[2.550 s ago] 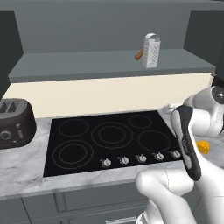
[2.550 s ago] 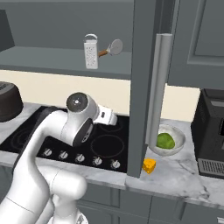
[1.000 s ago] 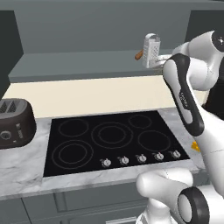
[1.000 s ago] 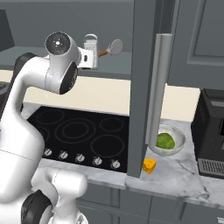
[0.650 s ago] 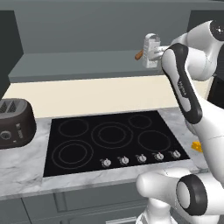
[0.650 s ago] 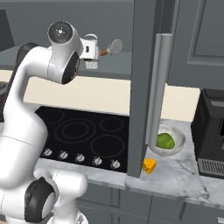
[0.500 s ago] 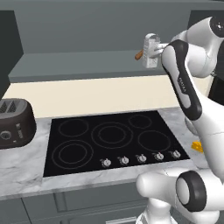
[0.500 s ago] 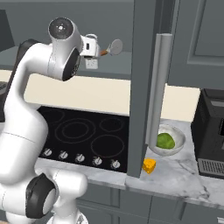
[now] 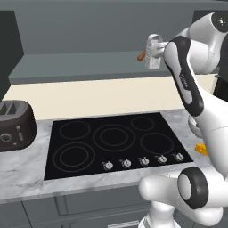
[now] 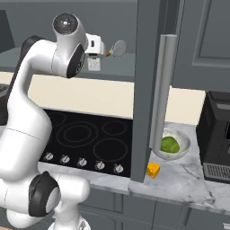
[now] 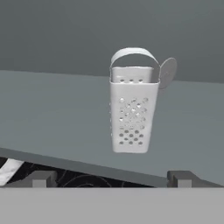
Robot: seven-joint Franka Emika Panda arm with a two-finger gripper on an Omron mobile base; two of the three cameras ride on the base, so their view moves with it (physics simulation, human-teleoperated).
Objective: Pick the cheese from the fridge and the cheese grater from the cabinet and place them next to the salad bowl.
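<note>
The hand [image 11: 111, 178] was up at the cabinet [image 9: 89, 67] shelf, fingers spread wide apart and gripping nothing. Straight ahead of it stood the cheese grater [image 11: 132, 109], upright on the shelf, untouched. Down on the marble surface [image 10: 188, 179], the cheese [image 10: 153, 170] sat just beside the salad bowl [image 10: 173, 143], right of the stove [image 9: 113, 142].

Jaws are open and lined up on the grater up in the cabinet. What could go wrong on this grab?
The cheese grater stands upright and looks tall and narrow, so a nudge from a fingertip could tip it. The brown-handled utensil lies just behind it and may get knocked. It is still short of the jaws, so closing now would likely miss.
</note>
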